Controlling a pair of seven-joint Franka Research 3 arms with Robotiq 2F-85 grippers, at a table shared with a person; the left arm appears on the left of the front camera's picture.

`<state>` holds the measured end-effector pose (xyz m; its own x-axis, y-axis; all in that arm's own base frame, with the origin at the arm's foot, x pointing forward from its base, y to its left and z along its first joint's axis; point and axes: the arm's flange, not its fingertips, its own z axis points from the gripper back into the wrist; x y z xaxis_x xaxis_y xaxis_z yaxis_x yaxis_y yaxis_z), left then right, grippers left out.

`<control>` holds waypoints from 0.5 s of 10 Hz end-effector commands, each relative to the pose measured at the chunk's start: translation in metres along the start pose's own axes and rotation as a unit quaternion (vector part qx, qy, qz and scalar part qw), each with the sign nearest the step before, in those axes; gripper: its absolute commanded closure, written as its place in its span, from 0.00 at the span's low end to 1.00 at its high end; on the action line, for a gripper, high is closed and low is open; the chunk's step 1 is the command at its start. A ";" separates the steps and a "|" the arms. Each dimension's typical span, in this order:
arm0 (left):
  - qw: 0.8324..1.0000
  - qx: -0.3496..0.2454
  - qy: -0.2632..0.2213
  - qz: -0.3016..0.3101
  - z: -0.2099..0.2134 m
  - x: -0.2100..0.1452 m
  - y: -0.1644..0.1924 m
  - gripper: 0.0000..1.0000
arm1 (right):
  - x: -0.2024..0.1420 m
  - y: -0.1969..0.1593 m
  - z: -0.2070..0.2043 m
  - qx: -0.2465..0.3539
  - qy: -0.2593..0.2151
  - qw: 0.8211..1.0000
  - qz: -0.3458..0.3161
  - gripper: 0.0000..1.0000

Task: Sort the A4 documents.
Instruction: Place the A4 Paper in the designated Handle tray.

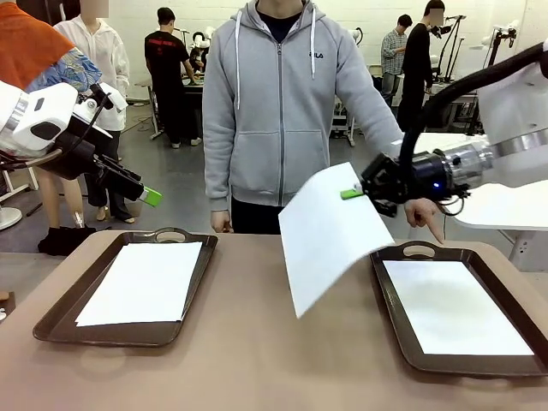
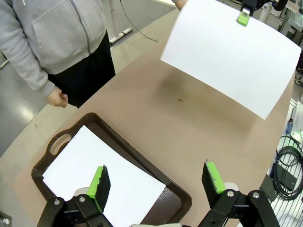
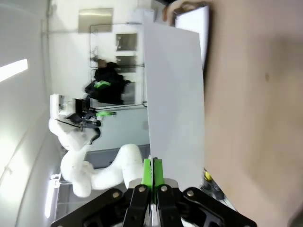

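Paper, one A4 sheet (image 1: 330, 235), hangs in the air between the trays, pinched by its top edge in my right gripper (image 1: 355, 193). Person's finger (image 1: 434, 229) points at the right tray (image 1: 394, 282), so lowering it there seems next. My left gripper (image 2: 158, 182) hovers wide open above the left tray (image 2: 177, 208).

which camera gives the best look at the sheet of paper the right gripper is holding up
The front view: the held sheet hangs fully visible from the right gripper, between the two trays. The left wrist view shows it almost whole but farther off; the right wrist view sees it nearly edge-on.
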<state>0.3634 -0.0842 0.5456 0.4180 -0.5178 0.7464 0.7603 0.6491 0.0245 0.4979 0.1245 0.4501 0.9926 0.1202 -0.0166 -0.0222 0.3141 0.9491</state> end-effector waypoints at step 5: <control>1.000 0.000 0.001 -0.005 -0.001 -0.001 0.000 0.00 | -0.045 -0.050 0.090 -0.048 -0.029 0.998 -0.014 0.99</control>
<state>0.3634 -0.0842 0.5457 0.4180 -0.5177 0.7465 0.7603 0.6491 0.0245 0.4764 0.0215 0.4356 0.9965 0.0757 -0.0369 0.0043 0.3923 0.9198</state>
